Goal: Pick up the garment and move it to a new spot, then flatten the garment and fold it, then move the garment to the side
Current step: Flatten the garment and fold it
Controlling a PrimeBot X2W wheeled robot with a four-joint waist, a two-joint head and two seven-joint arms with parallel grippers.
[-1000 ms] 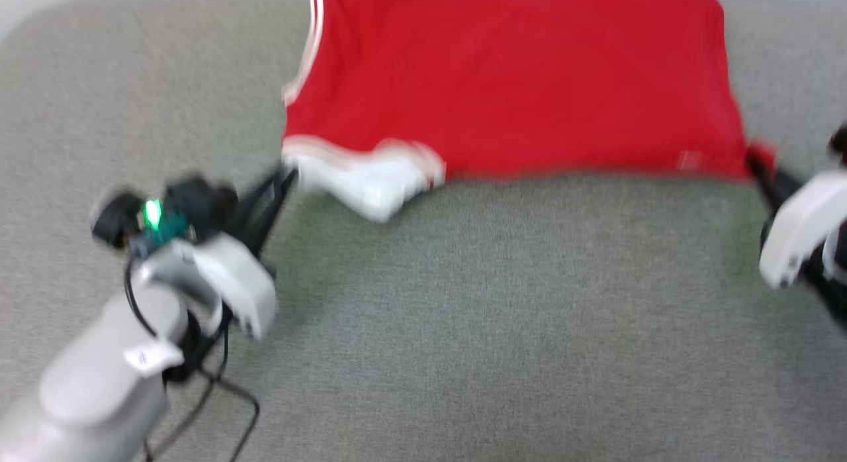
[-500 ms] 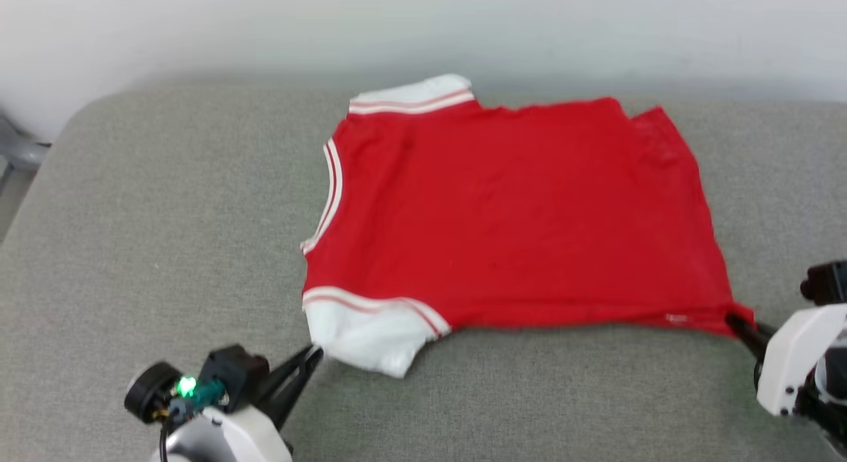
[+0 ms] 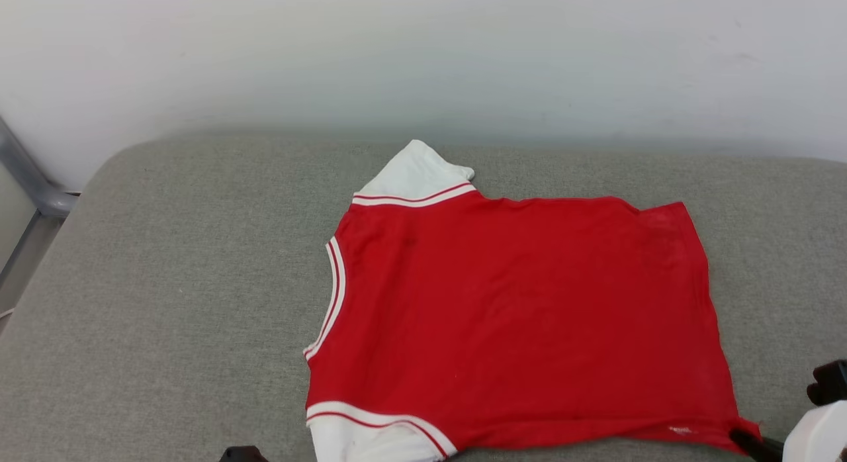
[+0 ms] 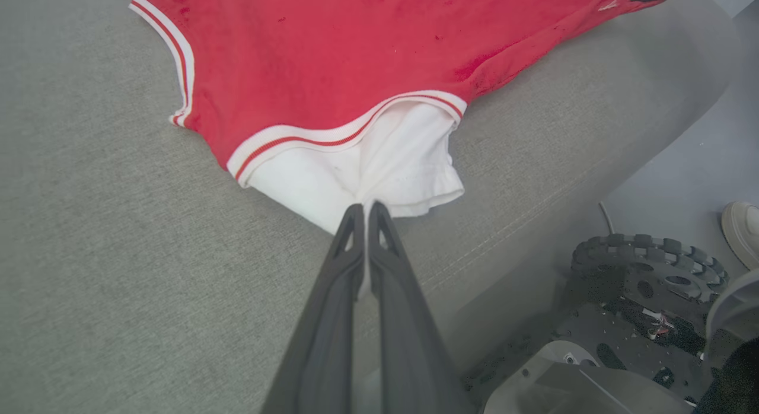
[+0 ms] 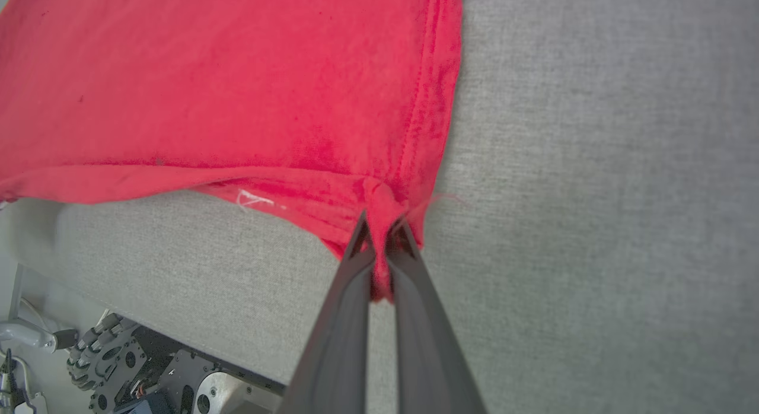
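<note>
Upward is where the head camera has swung since the earlier frames: the wall now shows above the grey cushion, and the arms have dropped to the bottom edge of that view. That shift belongs only partly to the camera; the grippers have also dragged the cloth toward the robot.

The garment lies spread on the cushion, plain red side up, no print showing. Its long axis runs across the robot's front, with the neck opening and both white sleeves toward the robot's left and the hem toward its right. Its near edge sits close to the cushion's front edge.

The left gripper is clenched on the rim of the near white sleeve, and the fabric puckers toward its tips. The right gripper is clenched on the near hem corner, a bunch of red cloth pinched between its fingers, close to the small white logo.

So the whole garment lies ahead of both grippers, away from the robot, and each arm holds the end of the near edge on its own side. The cloth between them looks fairly flat, with a slight sag along that edge. The coming move, whether a tug to smooth it or a fold, probably depends on keeping the two grippers in line along that left-to-right axis, so the near edge travels evenly toward the far edge.
</note>
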